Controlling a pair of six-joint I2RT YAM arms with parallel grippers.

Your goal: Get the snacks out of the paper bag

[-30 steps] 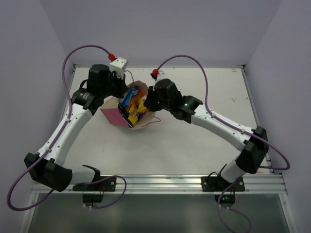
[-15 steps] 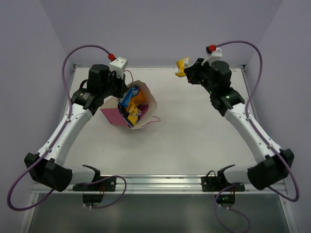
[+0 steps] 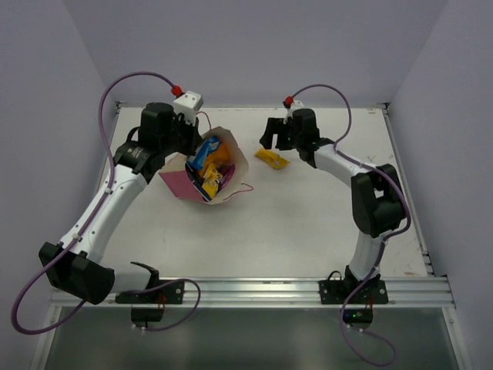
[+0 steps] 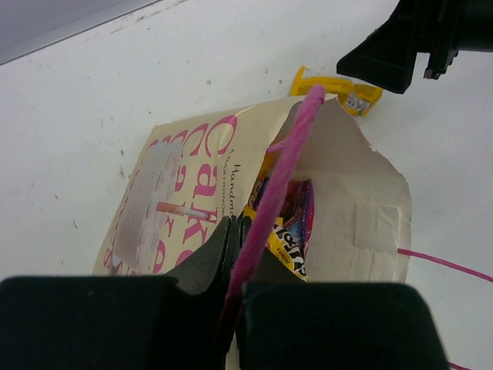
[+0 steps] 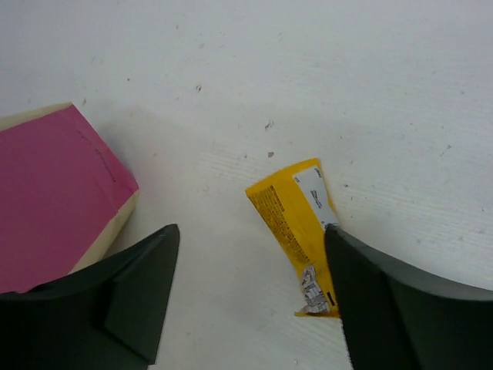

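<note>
I'm watching the surface (image 3: 308, 223) carrying the bag (image 3: 233, 156), which is lying tilted with its mouth open. My left claw (image 4: 235, 231) is clenching what looks like the bag's pink rope handle. My right claw (image 5: 250, 247) is hanging released and empty over a yellow packet (image 5: 296, 231) lying just beside the bag. More packets (image 3: 209, 168) are sitting inside. I'm judging them light, crinkly and slippery, so I'm favouring a pinch on a crimped end seam.

The left arm (image 3: 108, 208) and right arm (image 3: 337, 160) are built of white links, black joints and looping purple cables (image 3: 135, 75).
</note>
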